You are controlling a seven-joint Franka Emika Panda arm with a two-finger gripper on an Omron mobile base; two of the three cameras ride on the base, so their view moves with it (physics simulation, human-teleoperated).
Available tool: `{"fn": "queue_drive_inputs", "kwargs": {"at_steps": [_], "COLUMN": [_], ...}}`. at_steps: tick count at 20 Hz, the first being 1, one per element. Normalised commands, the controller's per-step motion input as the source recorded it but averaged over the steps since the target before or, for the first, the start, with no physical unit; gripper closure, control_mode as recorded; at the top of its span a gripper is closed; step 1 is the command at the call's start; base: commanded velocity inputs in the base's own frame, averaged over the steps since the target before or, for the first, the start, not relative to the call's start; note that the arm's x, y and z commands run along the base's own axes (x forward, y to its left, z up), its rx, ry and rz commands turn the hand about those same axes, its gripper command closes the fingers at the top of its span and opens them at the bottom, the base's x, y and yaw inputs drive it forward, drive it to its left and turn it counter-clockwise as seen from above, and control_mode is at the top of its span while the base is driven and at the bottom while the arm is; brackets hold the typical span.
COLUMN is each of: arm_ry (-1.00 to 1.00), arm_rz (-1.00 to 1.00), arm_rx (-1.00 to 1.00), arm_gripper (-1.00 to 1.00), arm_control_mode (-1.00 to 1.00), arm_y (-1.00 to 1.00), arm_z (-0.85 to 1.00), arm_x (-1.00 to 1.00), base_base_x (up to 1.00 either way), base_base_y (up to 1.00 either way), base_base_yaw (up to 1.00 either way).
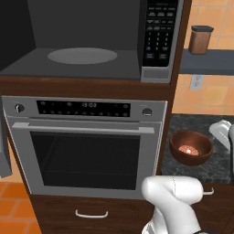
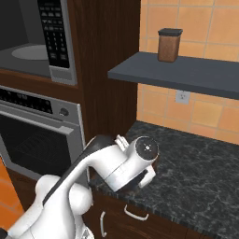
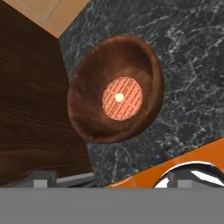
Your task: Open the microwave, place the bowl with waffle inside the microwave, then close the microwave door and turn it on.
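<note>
The microwave [image 1: 91, 68] stands open, showing its dark interior, the round grey turntable [image 1: 82, 55] and the black keypad [image 1: 160, 32] at its right. A grey strip at the left edge looks like the swung-out microwave door [image 1: 4, 155]. The reddish-brown bowl [image 1: 191, 147] sits on the dark marble counter right of the oven, with the small round waffle [image 1: 188, 149] at its bottom. In the hand view the bowl [image 3: 116, 89] with the waffle [image 3: 122, 98] lies just ahead of my gripper [image 3: 111, 180]. The gripper is open, clear of the bowl, with nothing between its fingers.
A silver wall oven [image 1: 87, 151] sits under the microwave. The dark wood cabinet side [image 3: 26, 109] rises close beside the bowl. A brown canister [image 2: 169, 45] stands on the grey shelf [image 2: 196, 74] above the marble counter [image 2: 200, 172], which stretches to the right.
</note>
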Motion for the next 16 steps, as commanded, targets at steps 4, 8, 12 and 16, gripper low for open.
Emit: {"fn": "queue_drive_inputs", "kwargs": {"at_steps": [4,8,12,16], "arm_ry": [0.21,0.18,0.13,0.04], "arm_rz": [0.00,0.00,0.00,0.00], "arm_rx": [0.04,0.06,0.01,0.10], "arm_gripper": [-1.00,-1.00,-1.00,-1.00], "arm_control_mode": [-1.00,-1.00,-1.00,-1.00], "arm_y": [-0.49,-0.55,-0.09,-0.02], "arm_z": [-0.58,-0.64,-0.56,-0.44], "arm_x": [0.53,0.30,0.24,0.23], "base_base_x": [0.00,0.00,0.00,0.00], "base_base_y": [0.00,0.00,0.00,0.00], "base_base_yaw": [0.00,0.00,0.00,0.00]}}
